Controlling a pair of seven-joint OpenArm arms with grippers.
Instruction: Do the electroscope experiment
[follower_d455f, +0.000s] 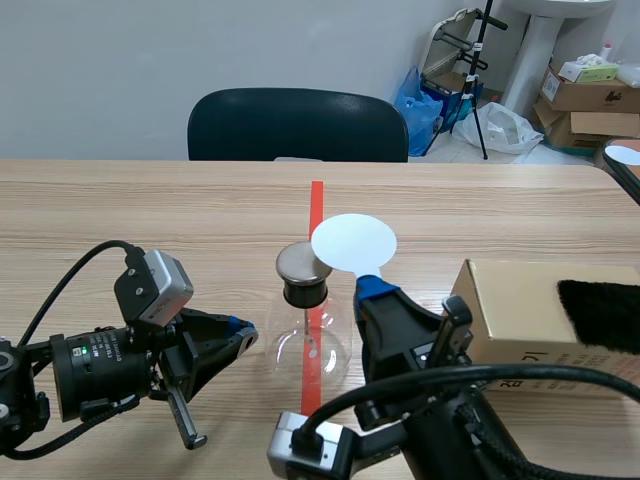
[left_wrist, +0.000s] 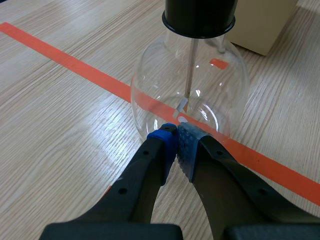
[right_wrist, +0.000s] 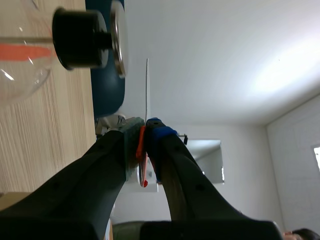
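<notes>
Scene view: the glass electroscope (follower_d455f: 312, 345) is stood mid-table. A white disc (follower_d455f: 353, 243) is clamped by the right gripper (follower_d455f: 372, 290) just beside its metal cap (follower_d455f: 300, 262). The left gripper (follower_d455f: 243, 336) is closed empty just beside its bulb.

Beyond the far edge of the wooden table (follower_d455f: 150, 215) we see a dark chair (follower_d455f: 298, 125) drawn up to it, with a plain pale wall (follower_d455f: 200, 45) behind. In the far right corner we make out a blue bag (follower_d455f: 413, 100), a white plastic bag (follower_d455f: 500, 128) on the floor, a black stand (follower_d455f: 478, 60) and a white pedestal (follower_d455f: 538, 55). Stacked cardboard boxes (follower_d455f: 585, 100) sit just beside the pedestal.
</notes>
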